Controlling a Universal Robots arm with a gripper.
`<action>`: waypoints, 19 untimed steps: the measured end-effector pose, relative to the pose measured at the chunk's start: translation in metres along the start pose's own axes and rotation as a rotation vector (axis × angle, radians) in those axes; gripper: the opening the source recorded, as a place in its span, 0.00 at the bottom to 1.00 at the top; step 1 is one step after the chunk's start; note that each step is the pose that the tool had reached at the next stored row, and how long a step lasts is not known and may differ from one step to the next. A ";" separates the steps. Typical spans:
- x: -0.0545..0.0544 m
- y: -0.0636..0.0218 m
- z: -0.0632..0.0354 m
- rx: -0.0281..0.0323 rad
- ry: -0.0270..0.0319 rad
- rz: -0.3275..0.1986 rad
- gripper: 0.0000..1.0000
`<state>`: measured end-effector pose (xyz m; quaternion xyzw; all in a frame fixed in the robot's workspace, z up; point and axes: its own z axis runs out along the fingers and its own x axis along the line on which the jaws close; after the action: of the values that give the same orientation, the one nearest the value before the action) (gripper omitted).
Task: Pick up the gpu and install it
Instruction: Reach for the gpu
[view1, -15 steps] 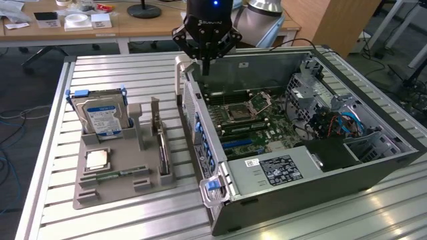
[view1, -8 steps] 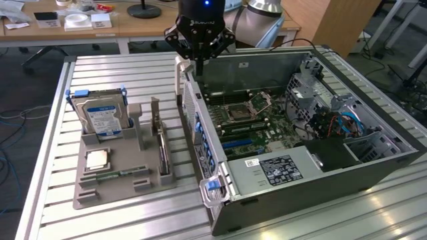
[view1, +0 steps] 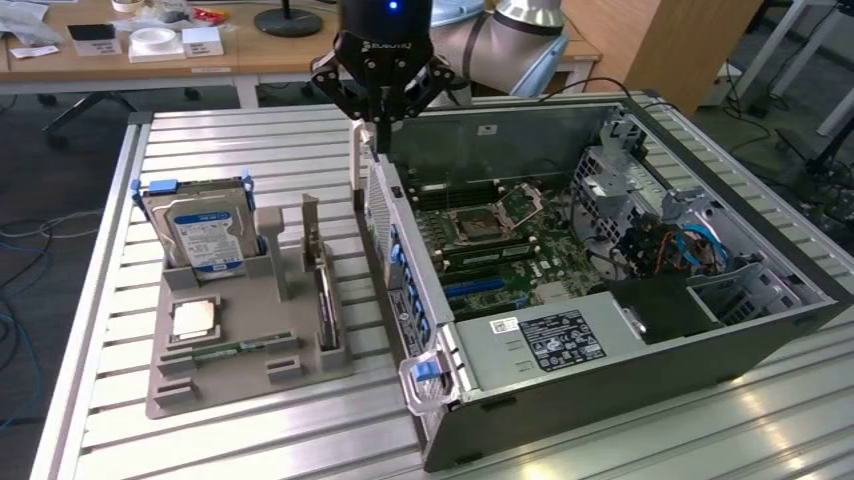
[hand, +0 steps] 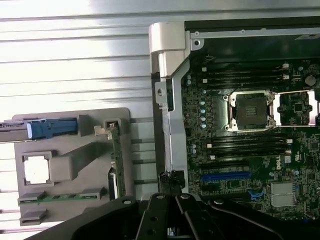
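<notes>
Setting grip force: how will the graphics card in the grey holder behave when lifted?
Probably stiff: the graphics card stands on edge in the holder without sagging. Likely fragile: bare circuit board shows. Thin, so it may tip if pushed sideways.

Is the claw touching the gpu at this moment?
Apart. The exterior view shows the shut claw over the rear edge of the computer case, while the gpu stands in the gray holder, a clear gap between them.
</notes>
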<state>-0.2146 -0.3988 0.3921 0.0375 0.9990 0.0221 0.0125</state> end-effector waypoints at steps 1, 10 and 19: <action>0.002 -0.0001 0.0000 0.0000 0.0000 0.000 0.11; 0.019 -0.0015 -0.0002 0.0000 0.0000 0.000 0.11; 0.027 -0.0020 -0.0003 -0.0001 0.0001 0.000 0.11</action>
<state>-0.2416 -0.3988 0.3917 0.0373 0.9990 0.0221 0.0125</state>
